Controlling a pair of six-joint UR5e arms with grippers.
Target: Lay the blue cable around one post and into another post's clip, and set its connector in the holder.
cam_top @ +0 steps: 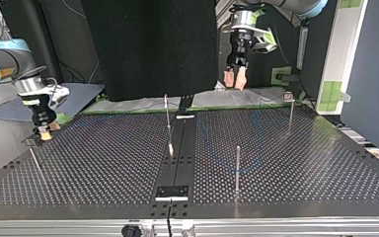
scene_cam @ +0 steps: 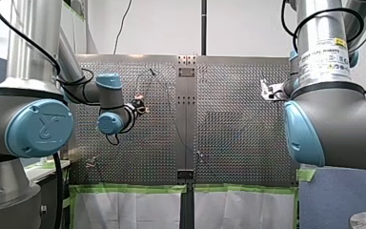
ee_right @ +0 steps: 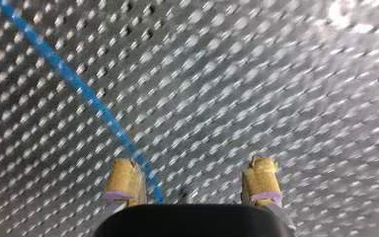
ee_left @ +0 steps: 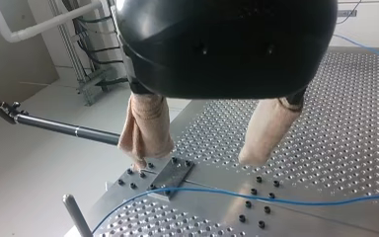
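The blue cable (ee_right: 79, 89) lies on the perforated table and runs under my right gripper (ee_right: 192, 173), just inside one of its yellow pads (ee_right: 123, 180). That gripper is open, low over the table at the top view's left (cam_top: 43, 129). My left gripper (ee_left: 196, 159) is open too, with beige pads and nothing between them. It hangs above the table's back edge in the top view (cam_top: 234, 78). Under it the blue cable (ee_left: 276, 200) passes a small metal plate (ee_left: 172, 177). A thin post juts up below one of its fingers.
Upright thin posts stand on the table in the top view: one near the middle (cam_top: 168, 116), one nearer the camera (cam_top: 237, 168), one with a clip at the back right (cam_top: 290, 111), one at the left (cam_top: 32, 153). A dark plate (cam_top: 172, 191) sits at the near edge.
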